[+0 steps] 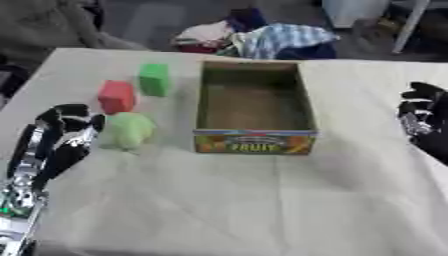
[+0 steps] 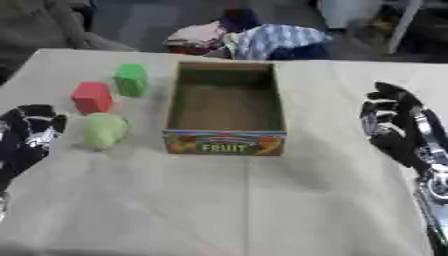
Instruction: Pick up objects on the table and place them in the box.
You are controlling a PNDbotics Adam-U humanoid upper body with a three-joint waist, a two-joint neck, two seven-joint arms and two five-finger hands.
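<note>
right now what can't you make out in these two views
- Pale green object: too blurred in both views to identify; only a rounded shape shows.
- Box: only the word FRUIT reads; the front pictures are blurred.
- Right robot hand: cut by the left eye view's right edge.
- Left robot hand: cut by the right eye view's left edge.

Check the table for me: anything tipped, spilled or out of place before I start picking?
Nothing stands out. The fruit box sits upright and empty. The green block, red block and pale green lump sit apart to its left. The left hand is beside the lump; the right hand is right of the box.
</note>
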